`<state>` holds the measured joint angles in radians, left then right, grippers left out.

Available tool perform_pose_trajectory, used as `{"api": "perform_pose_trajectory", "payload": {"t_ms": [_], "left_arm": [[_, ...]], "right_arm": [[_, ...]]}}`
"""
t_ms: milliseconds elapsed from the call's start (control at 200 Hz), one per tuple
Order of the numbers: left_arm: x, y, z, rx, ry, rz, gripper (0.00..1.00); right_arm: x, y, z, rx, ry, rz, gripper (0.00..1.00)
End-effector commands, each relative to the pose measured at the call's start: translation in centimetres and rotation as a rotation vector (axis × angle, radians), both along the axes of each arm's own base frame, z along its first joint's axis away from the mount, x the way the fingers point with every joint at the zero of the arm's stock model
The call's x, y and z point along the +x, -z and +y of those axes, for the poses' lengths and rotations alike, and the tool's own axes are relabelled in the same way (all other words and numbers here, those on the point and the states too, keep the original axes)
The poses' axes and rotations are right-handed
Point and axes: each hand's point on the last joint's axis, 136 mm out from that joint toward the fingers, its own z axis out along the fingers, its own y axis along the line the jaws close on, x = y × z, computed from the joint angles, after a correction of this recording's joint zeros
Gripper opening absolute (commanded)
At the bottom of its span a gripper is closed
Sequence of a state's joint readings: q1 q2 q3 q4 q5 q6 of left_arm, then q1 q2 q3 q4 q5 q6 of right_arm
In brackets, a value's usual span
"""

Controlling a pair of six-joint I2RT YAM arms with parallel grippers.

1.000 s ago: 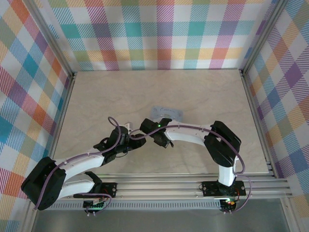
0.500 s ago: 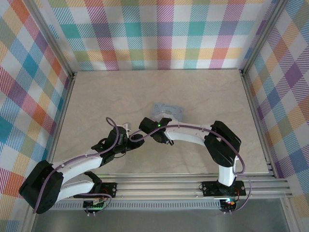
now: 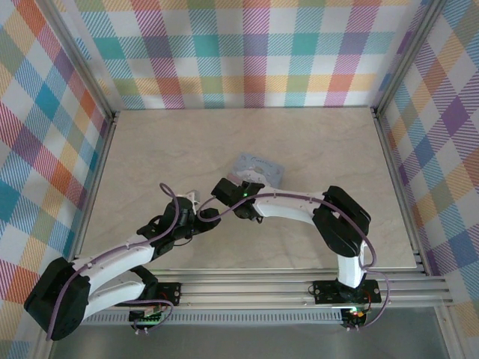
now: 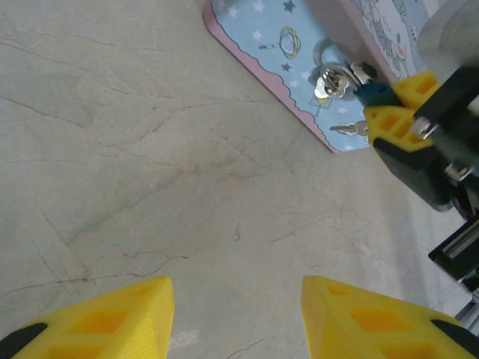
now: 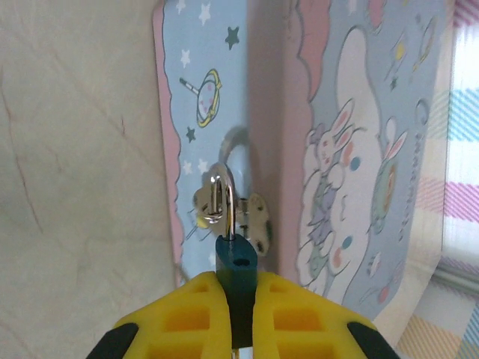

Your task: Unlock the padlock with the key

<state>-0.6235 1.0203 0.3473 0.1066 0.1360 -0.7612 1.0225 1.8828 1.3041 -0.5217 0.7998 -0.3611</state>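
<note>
Pinching the teal padlock (image 5: pixel 238 263), the right gripper (image 5: pixel 238 290) holds it at the silver clasp (image 5: pixel 221 200) on a blue cartoon-printed diary (image 5: pixel 359 112). To its near left, the left gripper (image 4: pixel 233 293) hangs with jaws apart and nothing between them over the table (image 4: pixel 112 149).

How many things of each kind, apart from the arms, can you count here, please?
Cartoon-print diary: 1
Padlock: 1
Key: 1, what looks like a silver key beside the teal padlock gripped in the right tool
Total: 3
</note>
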Motion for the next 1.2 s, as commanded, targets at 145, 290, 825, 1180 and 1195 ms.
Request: {"api": "perform_pose_trajectory", "payload": {"t_ms": [145, 290, 825, 1180, 1195], "left_arm": [[-0.4, 0.9, 1.4, 0.045, -0.022, 0.009, 0.48], [-0.5, 0.6, 1.7, 0.053, -0.031, 0.002, 0.49], [-0.5, 0.6, 2.2, 0.067, -0.041, 0.001, 0.50], [-0.7, 0.7, 2.4, 0.069, -0.046, 0.008, 0.50], [-0.7, 0.7, 2.4, 0.069, -0.046, 0.009, 0.50]], "right_arm": [[0.4, -3.2, 3.8, 0.234, -0.067, 0.020, 0.00], [0.4, -3.3, 4.2, 0.339, -0.028, 0.086, 0.00], [2.2, 0.1, 2.6, 0.220, 0.106, 0.082, 0.00], [4.3, -0.2, 4.0, 0.279, 0.035, -0.125, 0.00], [4.4, -0.4, 4.2, 0.282, 0.025, -0.137, 0.00]]}}
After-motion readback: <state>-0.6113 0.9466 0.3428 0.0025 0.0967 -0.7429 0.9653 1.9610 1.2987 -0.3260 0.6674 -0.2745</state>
